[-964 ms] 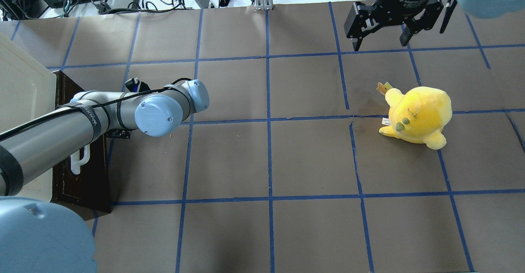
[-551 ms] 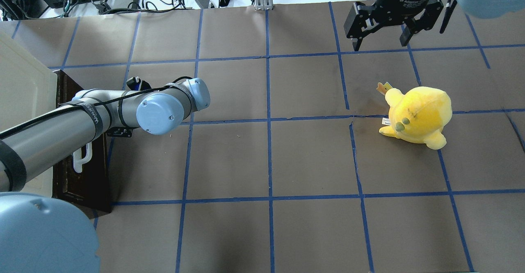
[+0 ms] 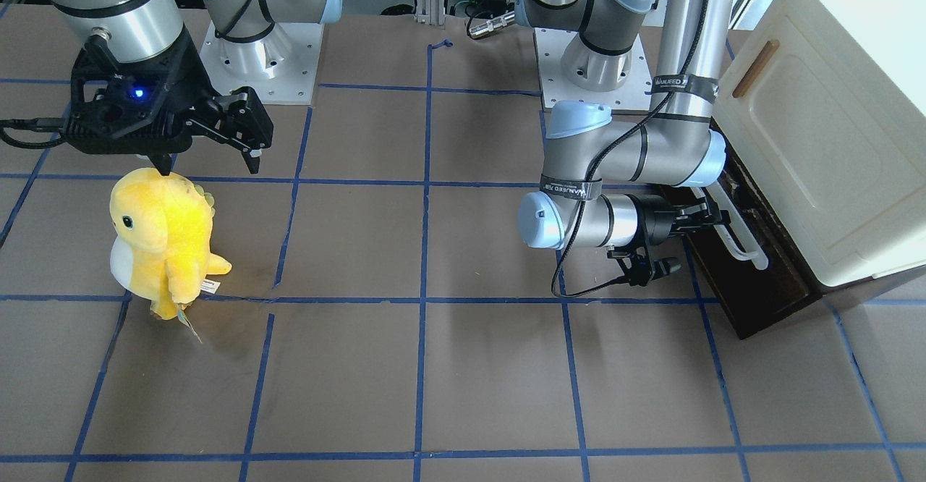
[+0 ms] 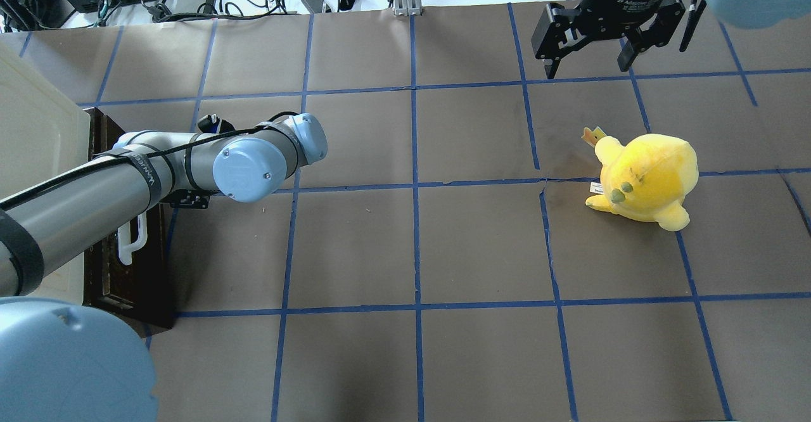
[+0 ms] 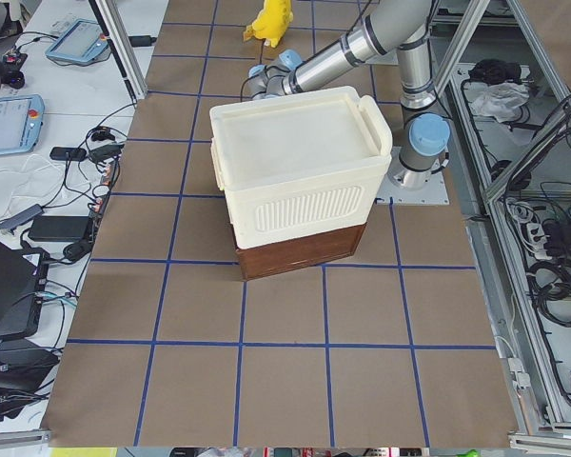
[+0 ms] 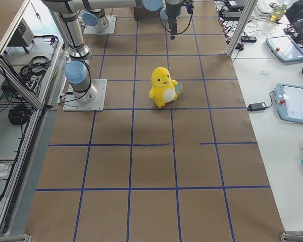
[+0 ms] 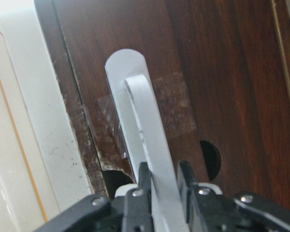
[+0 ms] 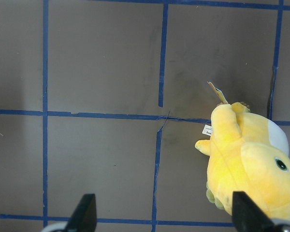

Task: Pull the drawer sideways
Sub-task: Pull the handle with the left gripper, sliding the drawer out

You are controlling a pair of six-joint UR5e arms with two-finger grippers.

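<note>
My left arm has slightly pulled the whole cream cabinet [image 3: 817, 149] at the table's left end, its dark brown drawer still shut. My left pincer [image 7: 164, 166] is clamped on its white bar handle [image 7: 147, 130]. The arm's strap [image 3: 676, 80] reads WANUEED. My right pincer [image 4: 587, 67], marked "2F Adaptive", hangs spread apart near the yellow plush toy [image 4: 646, 178].

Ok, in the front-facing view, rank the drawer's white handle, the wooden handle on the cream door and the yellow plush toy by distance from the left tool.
1. The white handle: between the left tool's fingers, on the drawer front, at the view's right.
2. The wooden handle: higher up on the cream door, also at the right.
3. The plush toy: far over on the view's left.
</note>
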